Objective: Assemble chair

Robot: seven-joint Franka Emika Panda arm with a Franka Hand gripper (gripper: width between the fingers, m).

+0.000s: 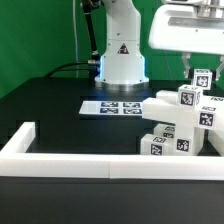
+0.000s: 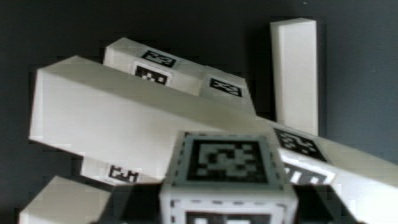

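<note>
The chair is a cluster of white blocky parts with black-and-white tags at the exterior view's right, behind the rail. My gripper hangs over its top, shut on a white tagged block that stands at the upper right of the cluster. In the wrist view the gripper holds that block between its dark fingers. Beyond it lies a wide flat slab with tagged parts along its far edge. I cannot tell whether the held block touches the parts below.
A long low white rail runs along the front of the black table and turns back at the exterior view's left. The marker board lies in front of the robot base. A long white bar shows past the slab.
</note>
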